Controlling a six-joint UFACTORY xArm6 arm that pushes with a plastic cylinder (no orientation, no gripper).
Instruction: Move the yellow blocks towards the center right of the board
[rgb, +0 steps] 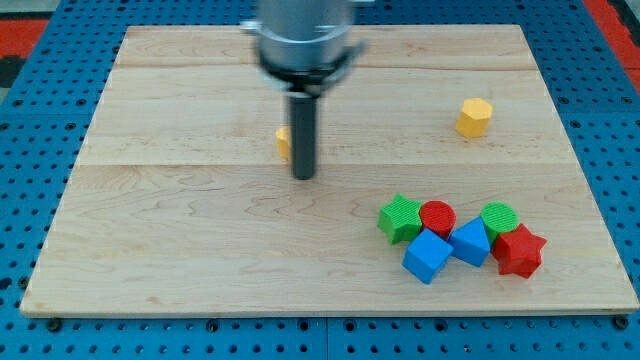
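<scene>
Yellow hexagonal block (474, 116) sits near the worktop's (160, 240) right edge, upper half. A second yellow block (283, 142), perhaps a small one, hides mostly behind the rod, touching it. My tip (304, 177) is moving mid-worktop. No gripper exists here.

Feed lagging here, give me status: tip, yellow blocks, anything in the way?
My tip beside small yellow block, mostly hidden behind rod. Yellow hexagon block alone at upper right. Coloured cluster at lower right, off the path.

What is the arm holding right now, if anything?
Nothing is held. My tip is just right of a partly hidden yellow block; contact cannot be told.
</scene>
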